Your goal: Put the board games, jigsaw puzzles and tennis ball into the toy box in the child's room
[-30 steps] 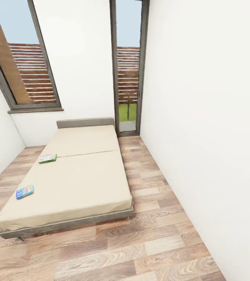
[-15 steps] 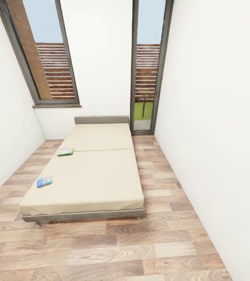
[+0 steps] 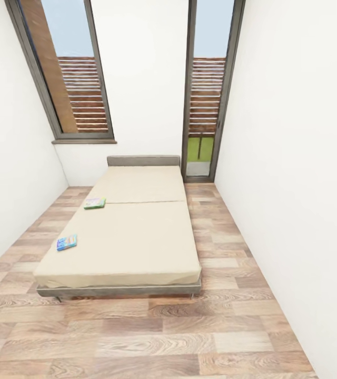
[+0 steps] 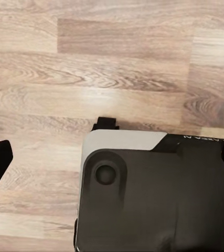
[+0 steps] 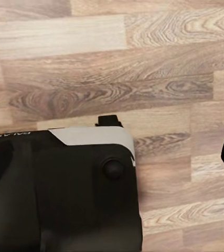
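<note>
While both wrists face the floor (image 4: 117, 63), jaws' state unclear, two board games (image 3: 94, 203) lie on the bed (image 3: 137, 237)

White walls (image 3: 295, 158) enclose a wood-plank floor (image 3: 152, 337). A low bed (image 3: 137, 237) stands below a tall window (image 3: 68, 79) and a narrow glazed door (image 3: 206, 95).

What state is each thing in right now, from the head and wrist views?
Bed: flat beige mattress, two boxes on it.
Green-edged board game: flat on the mattress.
Blue board game: flat near the mattress edge.
Glass door: shut.
Grippers: open or shut, cannot tell.
</note>
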Controlling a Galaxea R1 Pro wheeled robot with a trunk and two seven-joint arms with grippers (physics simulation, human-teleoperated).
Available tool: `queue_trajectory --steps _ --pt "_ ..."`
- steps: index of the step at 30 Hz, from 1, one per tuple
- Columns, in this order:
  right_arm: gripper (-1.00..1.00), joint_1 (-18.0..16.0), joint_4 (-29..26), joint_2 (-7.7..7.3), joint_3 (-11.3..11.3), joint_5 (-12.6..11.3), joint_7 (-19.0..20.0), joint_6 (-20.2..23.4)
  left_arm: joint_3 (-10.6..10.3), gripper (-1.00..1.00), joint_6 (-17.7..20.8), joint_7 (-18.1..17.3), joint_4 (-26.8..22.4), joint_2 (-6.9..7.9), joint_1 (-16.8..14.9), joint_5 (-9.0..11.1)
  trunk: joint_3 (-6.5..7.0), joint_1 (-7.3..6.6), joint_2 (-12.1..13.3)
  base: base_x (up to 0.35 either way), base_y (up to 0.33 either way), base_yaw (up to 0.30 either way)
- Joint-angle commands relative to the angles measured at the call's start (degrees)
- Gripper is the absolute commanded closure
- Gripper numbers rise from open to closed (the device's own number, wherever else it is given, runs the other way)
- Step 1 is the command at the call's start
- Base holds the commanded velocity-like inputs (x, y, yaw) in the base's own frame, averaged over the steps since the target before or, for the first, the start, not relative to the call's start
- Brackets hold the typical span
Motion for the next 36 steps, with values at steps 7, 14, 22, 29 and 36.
queue_trajectory --steps 7,14,22,29,36 --pt "-1.0 -0.2 -0.2 1.79 -1.3 -1.2 -0.3 -0.2 0.4 -1.0 -0.1 0.1 0.0 -0.02 0.0 0.0 -0.11 0.05 -0.1 0.084 0.052 0.0" --pt "-1.0 -0.2 -0.2 2.21 -2.2 -1.9 -0.3 -0.1 0.4 -1.0 -0.1 0.1 0.0 0.03 0.0 0.0 -0.11 0.05 -0.1 0.074 0.176 0.0" --pt "-1.0 -0.2 -0.2 2.32 -2.3 -1.9 -0.3 -0.1 0.4 -1.0 -0.1 0.1 0.0 0.04 0.0 0.0 -0.11 0.05 -0.1 0.018 0.145 0.0" --pt "-1.0 -0.2 -0.2 2.46 -2.3 -1.9 -0.3 -0.1 0.4 -1.0 -0.1 0.0 0.0 0.04 0.0 0.0 -0.11 0.05 -0.1 0.002 0.267 0.0" --pt "-1.0 -0.2 -0.2 2.47 -2.3 -1.9 -0.3 0.0 0.4 -1.0 -0.1 0.0 0.0 0.04 0.0 0.0 -0.11 0.05 -0.1 0.0 0.281 0.0"
